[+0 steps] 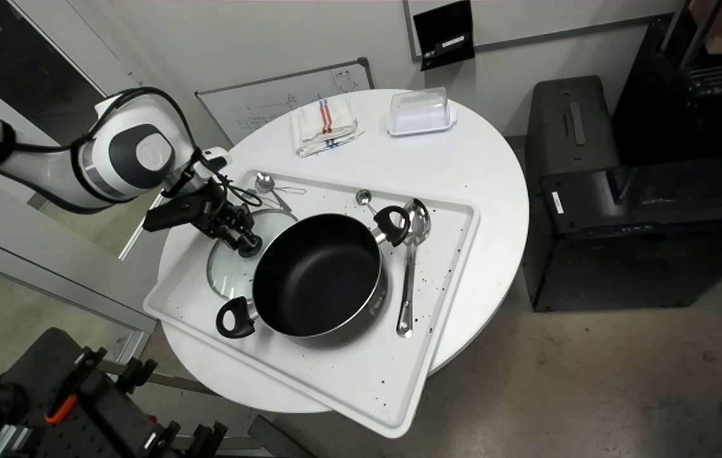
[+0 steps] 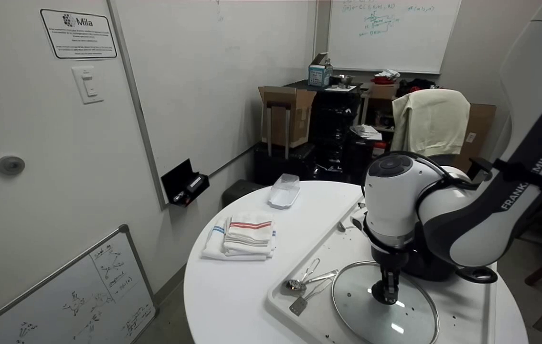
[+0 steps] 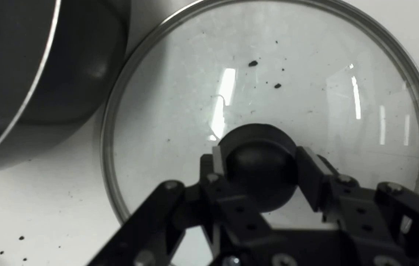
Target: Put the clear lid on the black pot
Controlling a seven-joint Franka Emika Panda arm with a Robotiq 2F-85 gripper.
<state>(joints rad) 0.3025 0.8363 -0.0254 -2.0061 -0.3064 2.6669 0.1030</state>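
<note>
The clear lid [image 1: 226,270] sits level on or just above the white tray, beside the black pot; it also shows in an exterior view [image 2: 356,298] and in the wrist view [image 3: 172,92]. My gripper [image 1: 248,245] is at the lid's centre, pointing down. In the wrist view the fingers [image 3: 259,166] press on both sides of the dark round knob. The black pot [image 1: 319,273] stands uncovered with its dark inside visible and a handle at each of two opposite sides. Its wall [image 3: 80,77] is close beside the lid's rim. In an exterior view the arm hides most of the pot.
The white tray [image 1: 361,391] lies on a round white table [image 1: 494,191]. A large silver spoon [image 1: 406,280] and a small measuring spoon [image 1: 364,197] lie past the pot. Small utensils [image 2: 298,286] lie near the lid. Folded towels [image 1: 326,124] and a clear-covered dish [image 1: 421,113] stand behind.
</note>
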